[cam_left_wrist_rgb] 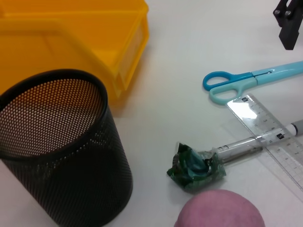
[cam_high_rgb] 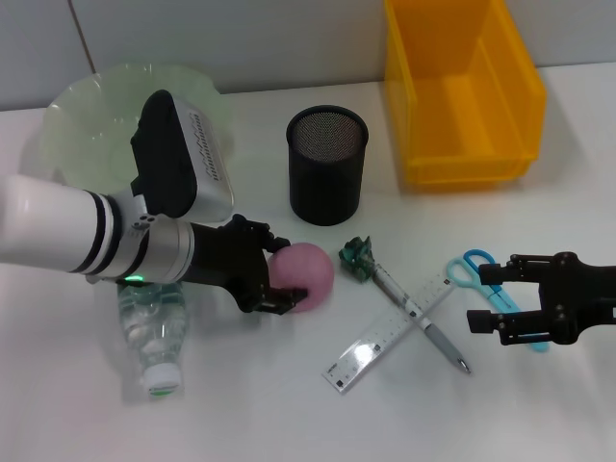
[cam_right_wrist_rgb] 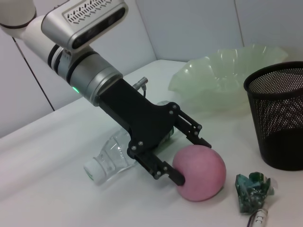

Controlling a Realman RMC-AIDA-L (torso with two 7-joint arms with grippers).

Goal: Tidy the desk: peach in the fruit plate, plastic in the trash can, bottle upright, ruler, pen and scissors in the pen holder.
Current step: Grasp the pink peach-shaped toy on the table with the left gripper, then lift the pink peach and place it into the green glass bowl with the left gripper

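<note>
Nearest, one bottle (cam_high_rgb: 154, 332) is seen lying on its side on the surface (cam_high_rgb: 241, 414), just beside the peach (cam_high_rgb: 306, 274); it is not yet set upright. One ruler (cam_high_rgb: 387, 332) and one pen (cam_high_rgb: 416, 318) lie crossed on the other side of the peach, with one pair of scissors (cam_high_rgb: 491, 284) beyond them. The right pincer (cam_high_rgb: 500, 298) hangs open over the scissors. The left pincer (cam_high_rgb: 279, 274) is placed around the peach, its fingers on both sides, probably to carry it to the fruit plate (cam_high_rgb: 87, 120). One crumpled plastic (cam_high_rgb: 358, 258) lies near the peach. Behind the peach one pen holder (cam_high_rgb: 327, 164) stands, and farther one trash can (cam_high_rgb: 457, 87).
</note>
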